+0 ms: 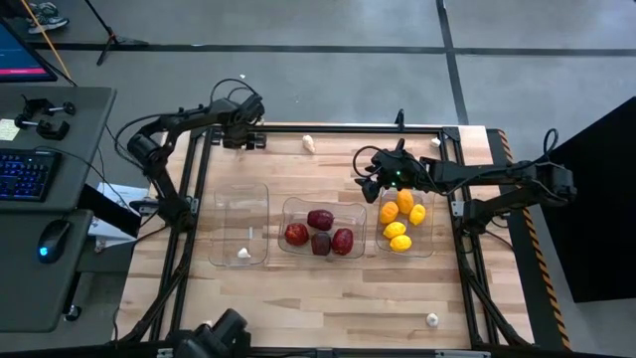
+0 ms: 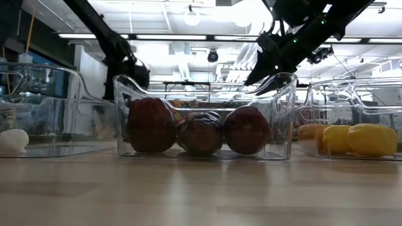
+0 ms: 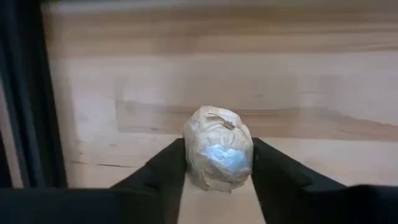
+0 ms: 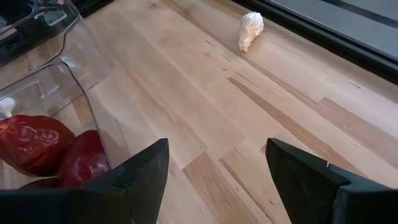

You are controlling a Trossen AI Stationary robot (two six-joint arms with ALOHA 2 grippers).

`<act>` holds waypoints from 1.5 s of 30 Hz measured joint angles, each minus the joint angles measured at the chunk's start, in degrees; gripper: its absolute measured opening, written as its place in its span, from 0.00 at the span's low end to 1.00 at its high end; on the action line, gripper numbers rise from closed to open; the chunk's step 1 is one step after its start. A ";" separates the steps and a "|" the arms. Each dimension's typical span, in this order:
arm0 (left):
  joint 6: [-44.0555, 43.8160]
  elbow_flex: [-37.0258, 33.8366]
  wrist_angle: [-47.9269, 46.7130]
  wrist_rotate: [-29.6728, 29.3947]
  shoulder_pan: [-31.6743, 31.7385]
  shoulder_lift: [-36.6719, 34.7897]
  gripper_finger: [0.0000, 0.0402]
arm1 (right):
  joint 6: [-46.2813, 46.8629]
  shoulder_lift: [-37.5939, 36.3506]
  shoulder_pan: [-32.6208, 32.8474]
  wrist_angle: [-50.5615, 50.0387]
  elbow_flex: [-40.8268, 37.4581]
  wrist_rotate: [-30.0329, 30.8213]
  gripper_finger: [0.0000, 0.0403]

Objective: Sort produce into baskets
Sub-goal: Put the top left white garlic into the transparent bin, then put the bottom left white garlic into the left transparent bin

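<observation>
On the pale wooden table (image 1: pixel 318 298) three clear, rounded-corner plastic bins stand in a row across the middle. The left bin (image 1: pixel 241 199) holds one small white garlic-like bulb (image 1: pixel 243 253) at its near end. The middle bin (image 1: pixel 324 207) holds four dark red roundish fruits (image 1: pixel 320 220), bunched together. The right bin (image 1: pixel 422 239) holds five yellow and orange lemon-like fruits (image 1: pixel 404 201).

The left gripper (image 3: pixel 219 180) is at the far left corner of the table, close to the dark frame rail. Its two dark fingers (image 3: pixel 163 171) are pinched on a white papery garlic bulb (image 3: pixel 219 148), one finger against each side, with bare wood behind it.

The right gripper (image 4: pixel 216 168) hovers over the table, between the middle and right bins and just beyond them. Its fingers (image 4: pixel 305 171) are spread wide with nothing between them. Its wrist view looks across bare planks to another white garlic bulb (image 4: pixel 251 29) lying near the far rail, the same one (image 1: pixel 309 143) seen from above on the far side of the table, between the two arms.

Two more white garlic bulbs lie loose: one at the far right corner (image 1: pixel 434 143), one at the near right edge of the table (image 1: pixel 431 319).
</observation>
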 joint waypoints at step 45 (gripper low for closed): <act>-25.33 -0.72 -25.32 11.97 -59.39 -39.15 0.67 | 2.62 0.02 0.00 -0.04 0.02 -1.59 0.64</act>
